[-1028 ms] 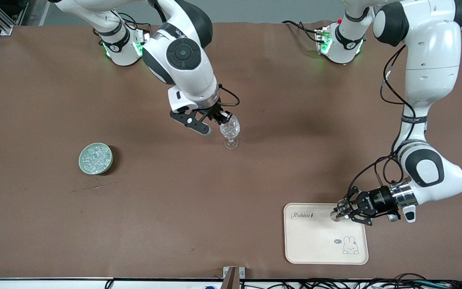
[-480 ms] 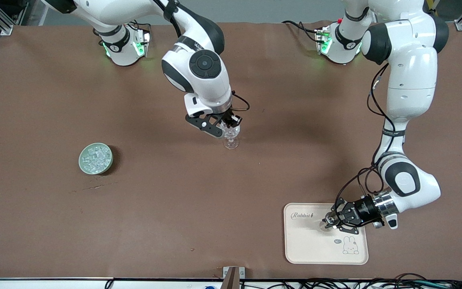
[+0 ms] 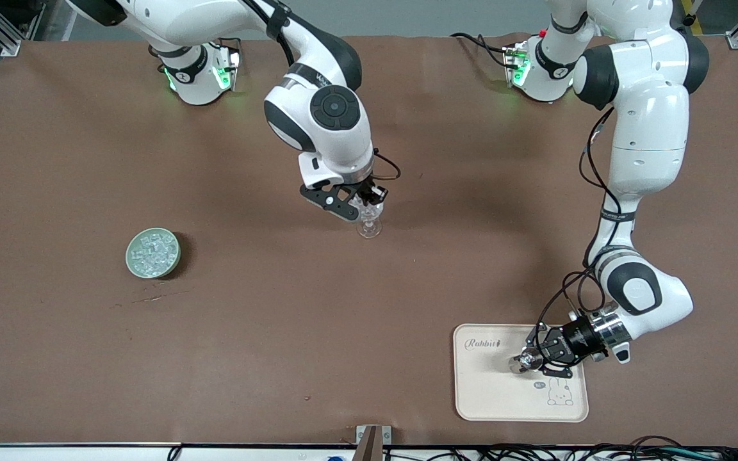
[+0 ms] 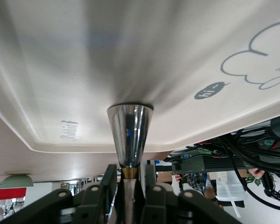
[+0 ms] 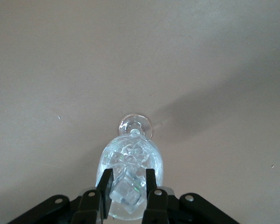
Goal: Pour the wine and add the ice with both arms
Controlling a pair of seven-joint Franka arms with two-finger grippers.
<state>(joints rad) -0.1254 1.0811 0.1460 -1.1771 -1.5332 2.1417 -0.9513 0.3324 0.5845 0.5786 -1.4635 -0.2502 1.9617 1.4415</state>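
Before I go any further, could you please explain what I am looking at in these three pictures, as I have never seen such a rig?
These are two white robot arms bolted along one edge of a brown table, each ending in two-finger jaws. The wide picture comes from a high camera facing them; the other two come from cameras on the arms' wrists.

The right gripper is over a stemmed glass that stands mid-table, and holds a clear ice cube at its rim. The glass seems to hold ice already. More cubes lie in a green bowl toward the right arm's end.

The left gripper is opening around a shiny metal cone-shaped cup, its wide end against a cream tray printed with a rabbit, near the front camera. No wine bottle shows.
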